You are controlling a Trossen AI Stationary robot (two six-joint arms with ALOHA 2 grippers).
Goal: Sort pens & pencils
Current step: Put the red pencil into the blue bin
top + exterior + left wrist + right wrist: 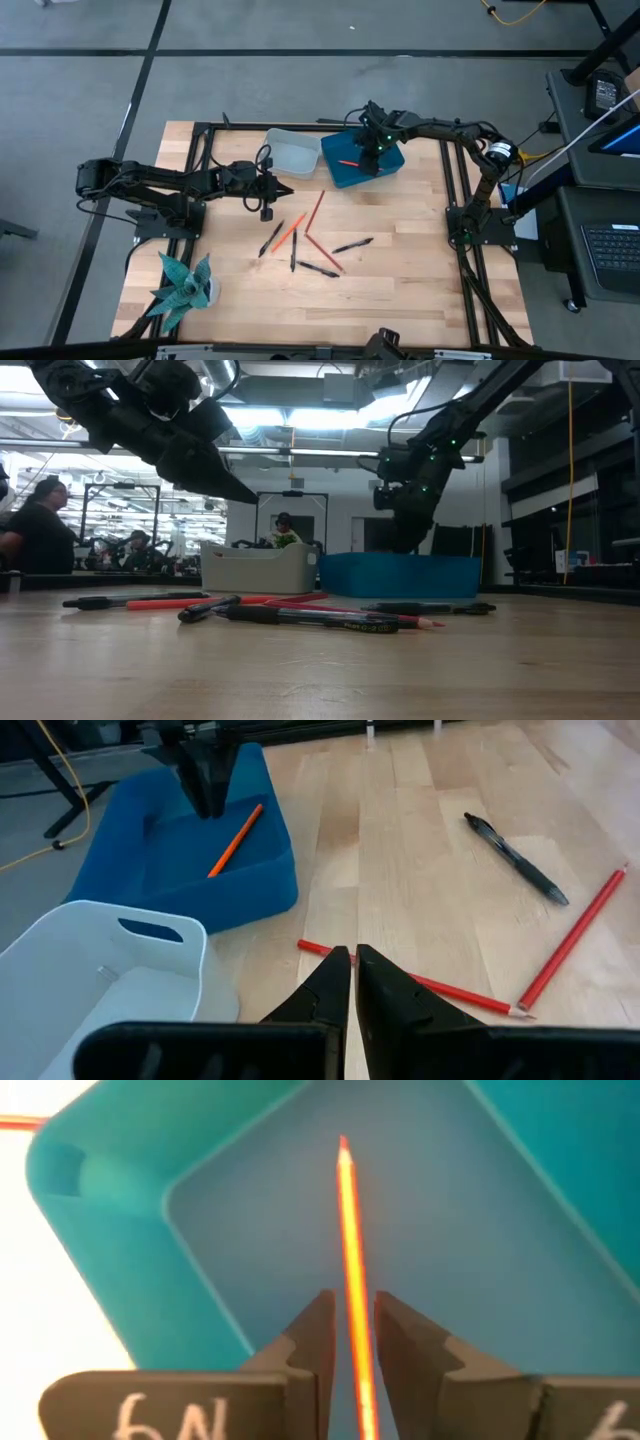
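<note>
An orange pencil (350, 1230) lies on the floor of the blue bin (362, 160); it also shows in the left wrist view (235, 840). My right gripper (353, 1320) hangs over the bin, pointing down. It is slightly open, with one finger on either side of the pencil and a gap on both sides. My left gripper (287, 189) is shut and empty, hovering just in front of the white bin and above the loose pile. Three red-orange pencils (314, 211) and several black pens (353, 245) lie flat on the table.
A white bin (294, 153) stands just left of the blue bin at the table's far side. A teal paper plant (185, 285) stands at the near left corner. Black frame rails (452, 190) run along the table's left, right and far sides.
</note>
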